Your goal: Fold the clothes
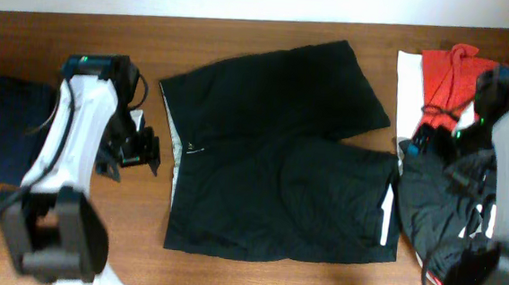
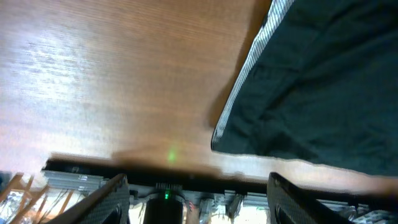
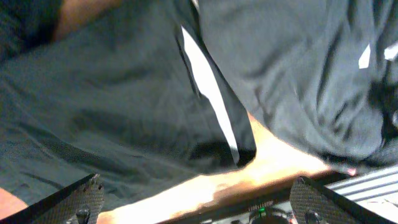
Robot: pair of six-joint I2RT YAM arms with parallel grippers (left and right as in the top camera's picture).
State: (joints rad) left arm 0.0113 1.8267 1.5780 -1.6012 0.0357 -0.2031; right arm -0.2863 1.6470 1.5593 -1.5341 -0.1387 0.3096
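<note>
The black shorts (image 1: 280,162) lie flat in the middle of the table, waistband to the left, two legs to the right. The pale inside of the waistband shows at the left edge. My left gripper (image 1: 142,148) is open and empty, just left of the waistband, not touching it. In the left wrist view its fingers (image 2: 198,186) are spread wide over bare wood, with the shorts' edge (image 2: 323,81) to the right. My right gripper (image 1: 421,141) is open and empty by the leg ends. In the right wrist view its fingers (image 3: 196,193) hover above the shorts (image 3: 112,106).
A folded dark navy garment (image 1: 0,125) lies at the far left. A red garment (image 1: 457,71) on white cloth (image 1: 408,81) sits at the back right. A black garment with white lettering (image 1: 447,210) lies at the right, also in the right wrist view (image 3: 298,62).
</note>
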